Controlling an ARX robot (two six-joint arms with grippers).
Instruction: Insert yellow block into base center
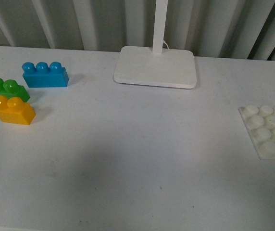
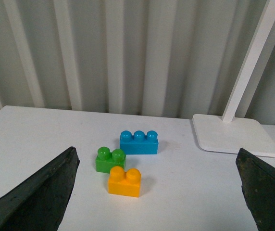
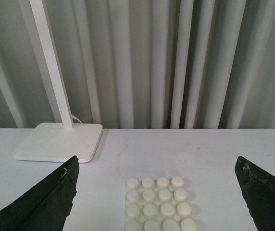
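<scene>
Ribbed grey wall (image 1: 56, 24) is closing off the back of the scene, and we are looking down on a white table (image 1: 137, 159) running in front of it. A lamp (image 1: 156, 66) is standing at the far middle of the table, its flat foot well apart from everything else.

Neither arm is showing in the front view. In the wrist views the left gripper (image 2: 156, 161) and the right gripper (image 3: 156, 161) are both hanging above the table with their fingers spread wide and nothing between them.

At the right edge the base (image 1: 269, 130) is lying flat, studs up and partly cut off by the frame, with the right gripper looking down on it. Far across on the left, three blocks are sitting close together. The blue block (image 1: 45, 75) is lying furthest back and the green block (image 1: 8, 90) just in front of it. Nearest us is the yellow block (image 1: 13, 110), upright with its studs up. It is sitting right against the green one, and we cannot tell whether they are touching.

We are judging the task as not yet begun, with reaching for the yellow block as the step in hand. The left gripper is looking the better placed. We are advising it to come straight down and close across the free sides, keeping the fingers off the green block, then to carry the yellow block level and press it squarely onto the base's middle studs.
</scene>
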